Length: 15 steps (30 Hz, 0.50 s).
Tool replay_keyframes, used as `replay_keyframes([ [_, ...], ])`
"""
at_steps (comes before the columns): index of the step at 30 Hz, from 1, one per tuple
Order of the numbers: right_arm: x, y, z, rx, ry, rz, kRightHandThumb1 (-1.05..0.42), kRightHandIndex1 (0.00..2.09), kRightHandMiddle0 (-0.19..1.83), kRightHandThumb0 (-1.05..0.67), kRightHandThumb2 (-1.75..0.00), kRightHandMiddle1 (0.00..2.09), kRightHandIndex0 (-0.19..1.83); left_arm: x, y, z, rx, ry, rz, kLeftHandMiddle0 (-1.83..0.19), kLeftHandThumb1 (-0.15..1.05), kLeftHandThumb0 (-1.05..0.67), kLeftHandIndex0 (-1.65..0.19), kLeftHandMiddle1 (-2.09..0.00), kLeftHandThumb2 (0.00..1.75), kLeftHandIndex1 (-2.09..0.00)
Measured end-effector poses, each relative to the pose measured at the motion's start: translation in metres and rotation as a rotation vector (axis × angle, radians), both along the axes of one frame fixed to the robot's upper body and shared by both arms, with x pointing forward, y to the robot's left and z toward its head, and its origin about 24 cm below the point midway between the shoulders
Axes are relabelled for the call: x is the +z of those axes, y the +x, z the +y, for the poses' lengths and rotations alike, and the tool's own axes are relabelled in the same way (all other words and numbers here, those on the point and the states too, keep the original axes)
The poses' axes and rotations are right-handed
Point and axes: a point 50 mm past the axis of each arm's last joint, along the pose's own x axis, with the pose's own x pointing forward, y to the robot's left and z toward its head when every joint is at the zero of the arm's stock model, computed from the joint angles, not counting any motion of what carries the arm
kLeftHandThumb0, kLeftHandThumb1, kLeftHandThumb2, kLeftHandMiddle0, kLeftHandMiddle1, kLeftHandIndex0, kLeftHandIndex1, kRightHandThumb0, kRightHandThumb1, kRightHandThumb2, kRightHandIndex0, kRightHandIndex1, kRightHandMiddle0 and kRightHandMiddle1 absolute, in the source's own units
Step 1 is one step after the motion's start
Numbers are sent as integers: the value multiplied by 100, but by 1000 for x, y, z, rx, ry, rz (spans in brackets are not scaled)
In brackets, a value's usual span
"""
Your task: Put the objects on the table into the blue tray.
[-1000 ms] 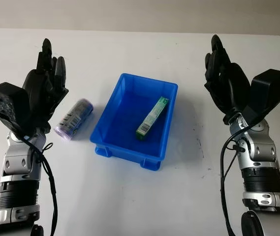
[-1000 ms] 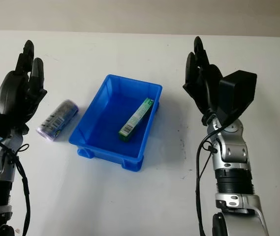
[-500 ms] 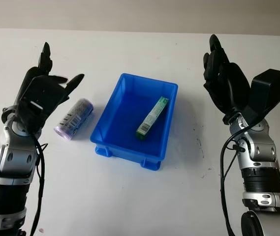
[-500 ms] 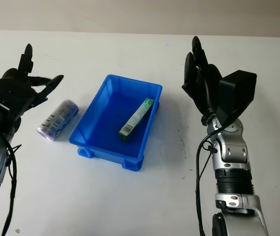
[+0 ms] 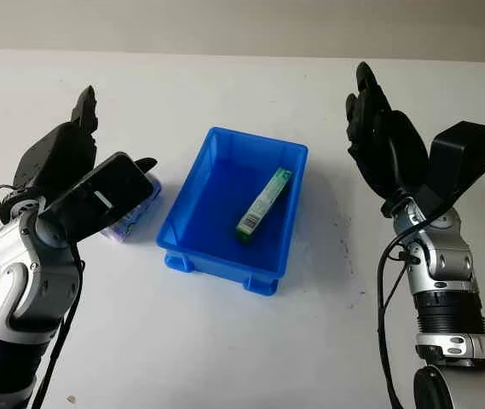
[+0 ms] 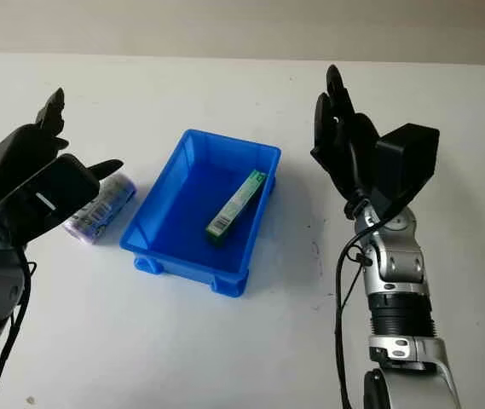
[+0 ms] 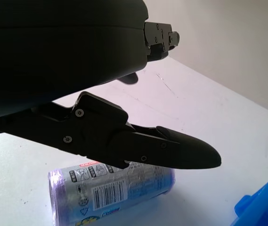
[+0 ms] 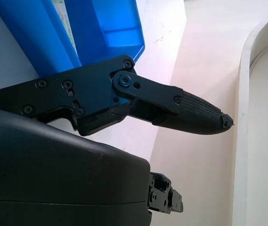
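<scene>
We see the green box [image 5: 263,203] already lying in the blue tray [image 5: 189,232]. The purple can [image 6: 97,207] still lies on the bench [image 5: 242,341], left of the tray. Our left robot hand [image 5: 84,183] hovers over it, open and holding nothing; our right robot hand [image 5: 378,153] waits open at the right.

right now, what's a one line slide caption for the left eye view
Left hand open above the purple can beside the blue tray, which holds a green box; right hand open, raised.
</scene>
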Motion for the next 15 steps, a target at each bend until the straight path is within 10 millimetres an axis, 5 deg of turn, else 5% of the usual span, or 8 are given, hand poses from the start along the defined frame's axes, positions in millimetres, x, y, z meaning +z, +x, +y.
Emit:
replay_keyframes([
  [15,-1,0,0,10,17,-8,-105,0,-19,-78,-74,0,-19,-21,-1,-14,73,76,119,2,105,-87,5,-5,21,-6],
])
